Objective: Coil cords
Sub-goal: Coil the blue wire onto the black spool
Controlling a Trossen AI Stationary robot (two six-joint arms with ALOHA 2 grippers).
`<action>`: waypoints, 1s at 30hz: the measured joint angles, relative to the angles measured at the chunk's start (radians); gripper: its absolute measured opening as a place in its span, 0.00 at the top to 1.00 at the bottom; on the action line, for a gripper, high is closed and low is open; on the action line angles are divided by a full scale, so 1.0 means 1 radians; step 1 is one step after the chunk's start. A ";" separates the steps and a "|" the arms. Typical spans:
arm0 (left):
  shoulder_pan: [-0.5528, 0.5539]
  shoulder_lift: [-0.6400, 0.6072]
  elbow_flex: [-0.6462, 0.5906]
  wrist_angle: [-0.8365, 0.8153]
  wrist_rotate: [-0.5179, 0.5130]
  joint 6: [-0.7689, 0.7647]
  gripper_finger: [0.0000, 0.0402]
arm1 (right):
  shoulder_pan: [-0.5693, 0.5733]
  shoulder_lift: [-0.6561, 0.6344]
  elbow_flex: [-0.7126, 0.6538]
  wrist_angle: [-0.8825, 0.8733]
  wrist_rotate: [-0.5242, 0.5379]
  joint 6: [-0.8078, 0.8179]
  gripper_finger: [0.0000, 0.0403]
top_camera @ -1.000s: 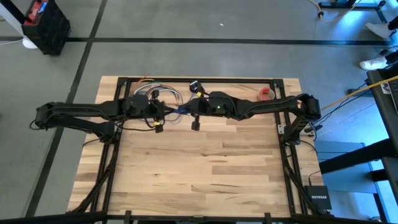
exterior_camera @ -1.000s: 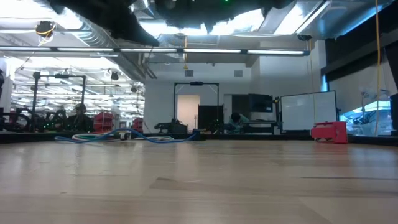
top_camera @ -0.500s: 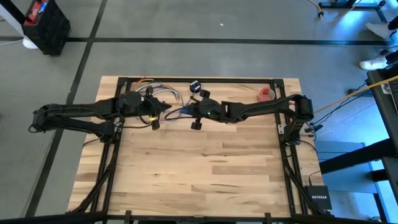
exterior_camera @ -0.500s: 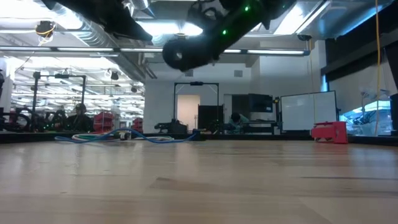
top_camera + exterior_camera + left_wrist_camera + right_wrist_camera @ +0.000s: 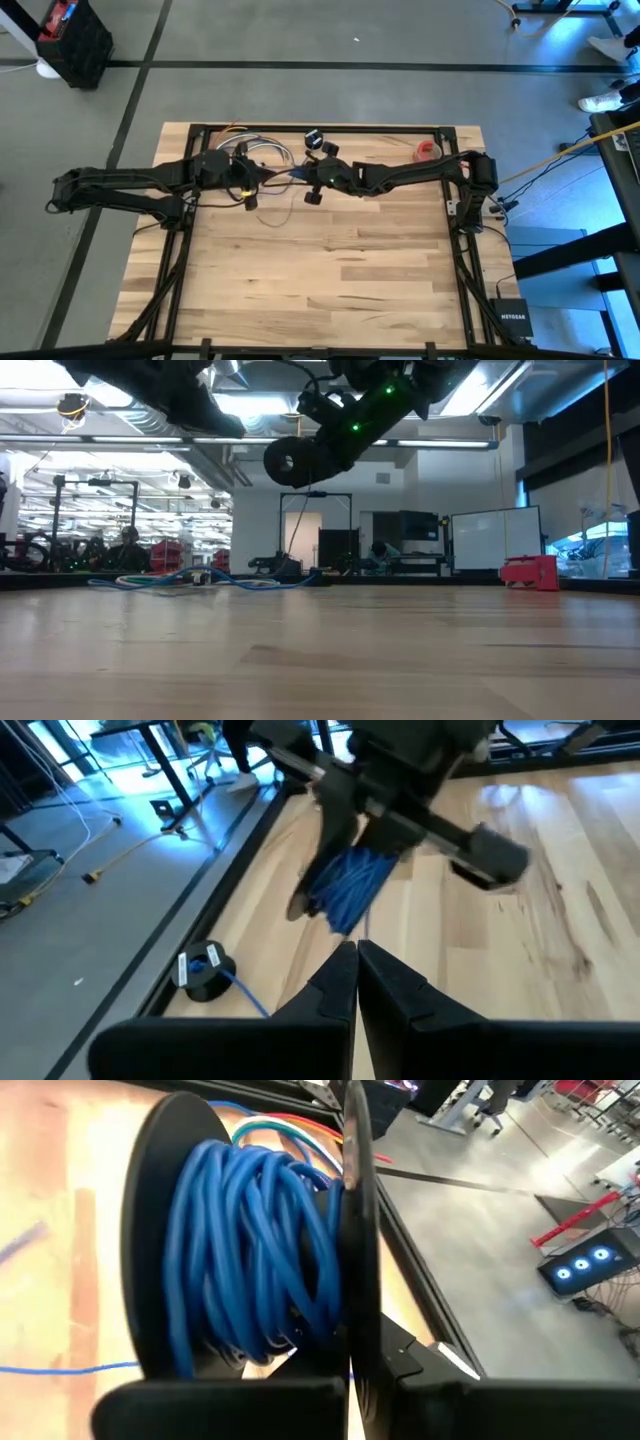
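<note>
A black spool (image 5: 160, 1210), wound with thin blue cord (image 5: 250, 1250), hangs high above the table's far middle, with my right gripper (image 5: 350, 1372) shut on it. In the low view one of the spool's round side discs (image 5: 290, 461) faces the camera. My left gripper (image 5: 357, 952) is just to the spool's left, shut on a strand of the cord (image 5: 364, 925) that runs from the winding (image 5: 345, 885). A slack loop of the cord (image 5: 273, 212) hangs below the two grippers. My left gripper pinches a single thin strand of the cord (image 5: 362, 932) between its fingertips, coming at it from the table's left and slanting down. The strand runs on to the spool, clear of the table. My right gripper pinches the rim of one spool disc (image 5: 352, 1320) between its two fingers, coming from the table's right and slanting down. The spool is lifted clear, with its axis about level.
Thicker multicoloured cables (image 5: 262, 152) lie at the far left of the table. A second small black spool (image 5: 205, 970) with blue cord sits by the far edge, and a red object (image 5: 428, 151) lies at the far right. The near half is bare wood (image 5: 330, 270).
My right gripper has come down with the spool and tipped its fingers downward, so the spool's disc now shows in the low view. A slack loop of cord has dropped below the grippers.
</note>
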 joint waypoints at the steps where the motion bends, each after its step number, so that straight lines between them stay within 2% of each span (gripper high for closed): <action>1: 0.002 0.001 -0.002 0.003 0.000 0.001 0.98 | 0.000 0.000 0.000 0.002 -0.011 0.006 0.99; 4: 0.003 0.014 -0.002 0.007 0.014 0.001 0.95 | 0.000 0.000 0.000 0.001 -0.062 0.027 0.99; 9: -0.012 0.076 -0.002 0.010 0.047 0.053 0.84 | 0.000 0.000 0.000 0.007 -0.102 0.034 0.99; 16: -0.043 0.179 -0.002 0.120 0.046 0.141 0.73 | 0.000 0.000 0.000 0.006 -0.147 0.056 0.99; 24: -0.043 0.183 -0.002 0.171 0.045 0.196 0.76 | 0.000 0.000 0.000 0.008 -0.165 0.057 0.99; 30: -0.043 0.185 -0.002 0.188 0.047 0.218 0.90 | 0.000 0.000 0.000 0.010 -0.169 0.057 0.99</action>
